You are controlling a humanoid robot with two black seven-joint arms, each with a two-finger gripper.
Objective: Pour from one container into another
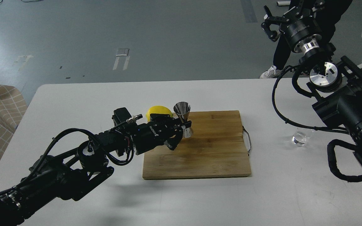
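The shiny steel jigger (183, 119) stands upright over the back left part of the wooden cutting board (200, 150). My left gripper (182, 127) is shut on its narrow waist, reaching in from the left. The clear glass tumbler (300, 137) sits on the white table to the right of the board, partly behind my right arm's cable. My right gripper (273, 22) hangs high at the top right, far from the tumbler, with its fingers spread open and nothing between them.
A yellow lemon-like object (157, 112) lies just left of the jigger, behind my left gripper. A metal handle (247, 139) sticks out from the board's right edge. A person's legs and shoe (270, 72) stand beyond the table's far right edge.
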